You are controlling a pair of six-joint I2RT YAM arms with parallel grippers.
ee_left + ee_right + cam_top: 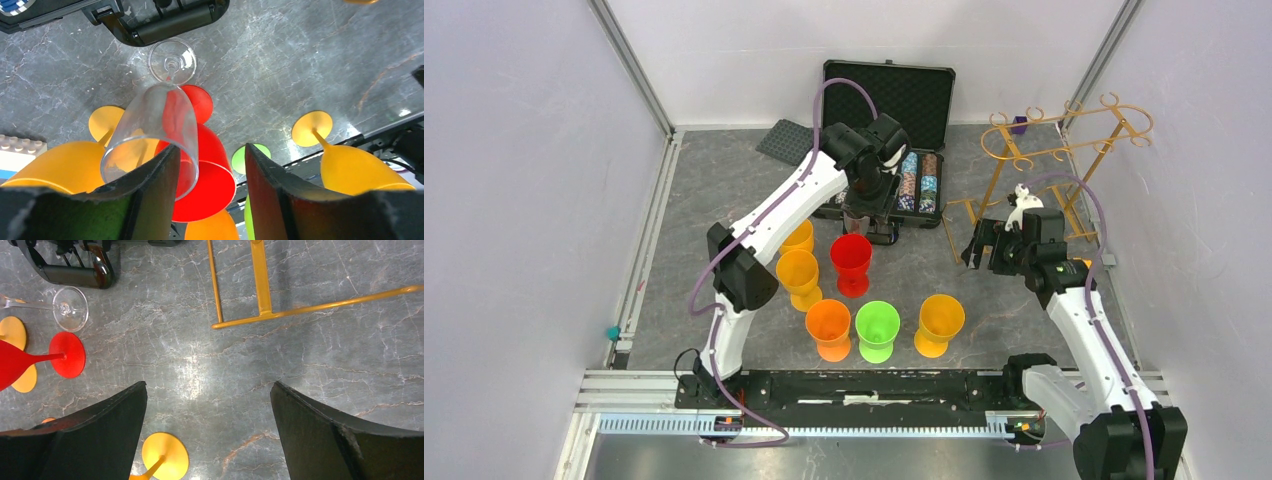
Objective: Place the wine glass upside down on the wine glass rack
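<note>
The clear wine glass (150, 125) stands upright on the table by the black case, its foot (172, 62) on the grey top. My left gripper (210, 147) is open just above it. Its left finger (155, 190) overlaps the glass's rim; I cannot tell if they touch. In the top view the left gripper (867, 205) hides most of the glass. The glass's foot also shows in the right wrist view (71, 307). The gold wire rack (1064, 150) stands at the back right, its base (260, 285) ahead of my right gripper (207, 390), which is open and empty (989, 245).
Several coloured plastic goblets stand mid-table: one red (852, 262), one orange (798, 272), one green (876, 330), three yellow-orange (939, 323). An open black case of poker chips (894, 120) sits at the back, a dark studded plate (782, 140) beside it. Walls close in on both sides.
</note>
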